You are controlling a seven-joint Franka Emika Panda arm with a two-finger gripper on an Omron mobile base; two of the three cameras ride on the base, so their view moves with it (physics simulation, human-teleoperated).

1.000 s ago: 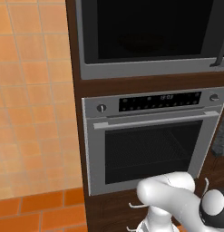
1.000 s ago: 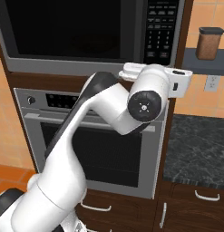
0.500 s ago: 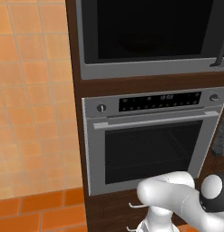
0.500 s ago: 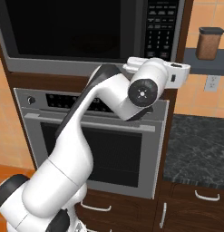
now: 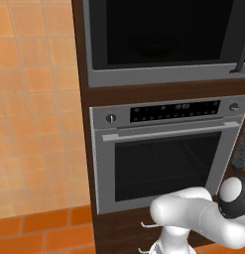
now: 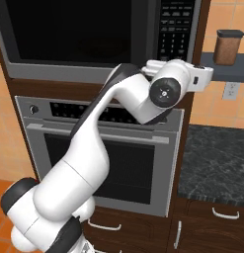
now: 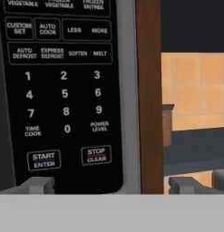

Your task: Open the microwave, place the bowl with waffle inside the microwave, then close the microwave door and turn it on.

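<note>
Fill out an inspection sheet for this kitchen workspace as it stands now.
Surface: dark speckled counter to the right of the oven column.
Job's things: microwave, built in above the oven; microwave door shut; its keypad close ahead in the hand view. Bowl: nothing seen.
Clutter: brown canister with a dark lid on a shelf right of the microwave.
Grippers: claw open, holding nothing, level with the bottom of the keypad, near the START and STOP keys.
Cables: nothing seen.
Surroundings: silver oven door shut; orange tiled wall; wall socket; lower drawers with light handles.
</note>
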